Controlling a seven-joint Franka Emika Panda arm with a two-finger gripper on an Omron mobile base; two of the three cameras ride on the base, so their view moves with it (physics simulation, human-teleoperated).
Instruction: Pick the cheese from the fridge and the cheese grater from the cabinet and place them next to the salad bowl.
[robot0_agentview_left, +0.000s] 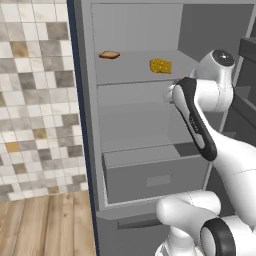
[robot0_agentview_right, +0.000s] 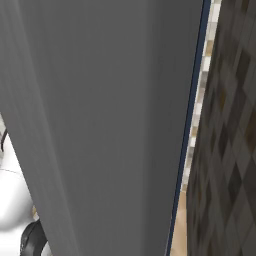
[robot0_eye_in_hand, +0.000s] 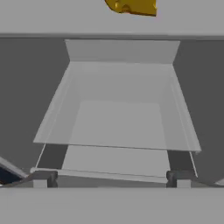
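Note:
The fridge (robot0_agentview_left: 131, 30) stands open in front of me, with grey shelves inside. The cheese (robot0_agentview_left: 160, 65), a small yellow-orange wedge with holes, lies on the upper shelf toward the right. In the hand view the cheese (robot0_eye_in_hand: 133, 6) sits at the top edge, above and beyond my gripper (robot0_eye_in_hand: 111, 178). The gripper is open, its two dark fingertips (robot0_eye_in_hand: 43, 177) wide apart with nothing between them, and it faces the middle shelf space below the cheese. My arm reaches into the fridge at mid height. The cheese grater, the cabinet and the salad bowl are out of view.
A flat brown bread slice (robot0_agentview_left: 109, 55) lies on the same shelf, left of the cheese. A grey drawer (robot0_agentview_left: 150, 176) sits low in the fridge. The grey fridge door (robot0_agentview_right: 100, 125) with its navy edge stands close on my right. A tiled wall (robot0_agentview_left: 35, 100) and wooden floor are on the left.

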